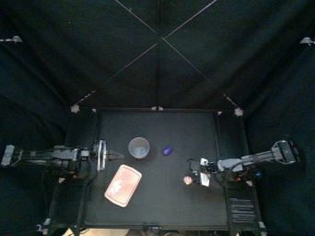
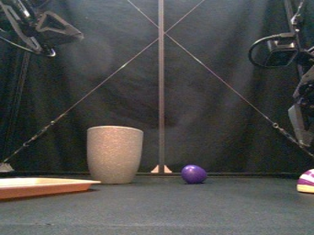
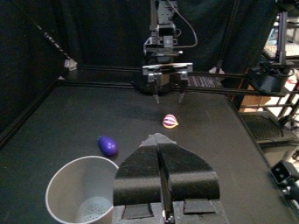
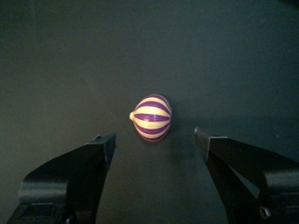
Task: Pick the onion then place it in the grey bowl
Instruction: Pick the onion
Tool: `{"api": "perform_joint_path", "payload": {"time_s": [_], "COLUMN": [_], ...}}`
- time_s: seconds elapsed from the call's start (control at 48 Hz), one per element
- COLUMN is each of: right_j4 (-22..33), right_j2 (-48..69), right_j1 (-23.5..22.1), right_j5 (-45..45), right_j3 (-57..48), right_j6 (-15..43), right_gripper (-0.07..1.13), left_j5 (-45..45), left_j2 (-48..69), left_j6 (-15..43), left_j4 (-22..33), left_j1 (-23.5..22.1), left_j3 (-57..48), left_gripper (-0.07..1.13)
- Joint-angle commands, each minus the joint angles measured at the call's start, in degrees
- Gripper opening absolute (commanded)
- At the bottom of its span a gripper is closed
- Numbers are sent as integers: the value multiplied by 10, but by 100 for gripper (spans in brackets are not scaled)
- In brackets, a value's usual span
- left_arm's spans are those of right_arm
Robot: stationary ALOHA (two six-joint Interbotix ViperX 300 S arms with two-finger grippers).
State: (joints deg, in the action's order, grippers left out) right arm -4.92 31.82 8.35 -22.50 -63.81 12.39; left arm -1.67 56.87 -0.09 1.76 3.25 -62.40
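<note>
Purple-and-white striped onion (image 4: pixel 151 118) sits near-right on the table (image 1: pixel 172 201), straight ahead of the wide-open, empty right gripper (image 4: pixel 153 140), its long axis in line with the gap; left gripper (image 3: pixel 163 150) is closed, empty and farther off.

From where I stand, the left arm (image 1: pixel 55 157) comes in from the left side and is held raised. Its gripper (image 3: pixel 165 147) tilts forward and downward toward the middle, with the two jaws pressed flat together. The right arm (image 1: pixel 252 161) reaches in from the right with its elbow up and its wrist bent over. The right gripper (image 4: pixel 152 140) points down, hanging low, with its jaws spread wide apart.
</note>
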Motion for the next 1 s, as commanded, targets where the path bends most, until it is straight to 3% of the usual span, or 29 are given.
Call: {"api": "perform_joint_path", "payload": {"time_s": [0.021, 0.729, 1.0], "right_j4": [2, 22, 5], "right_j2": [-27, -208, -210], "right_j1": [5, 31, 34], "right_j5": [0, 62, 62], "right_j3": [22, 59, 57], "right_j6": [1, 2, 2], "right_gripper": [103, 99, 77], "left_j5": [5, 25, 25], "left_j2": [-1, -1, -1], "left_j6": [1, 4, 4], "left_j4": [1, 1, -1], "left_j1": [3, 5, 5], "left_j3": [12, 7, 5], "left_gripper": [2, 2, 2]}}
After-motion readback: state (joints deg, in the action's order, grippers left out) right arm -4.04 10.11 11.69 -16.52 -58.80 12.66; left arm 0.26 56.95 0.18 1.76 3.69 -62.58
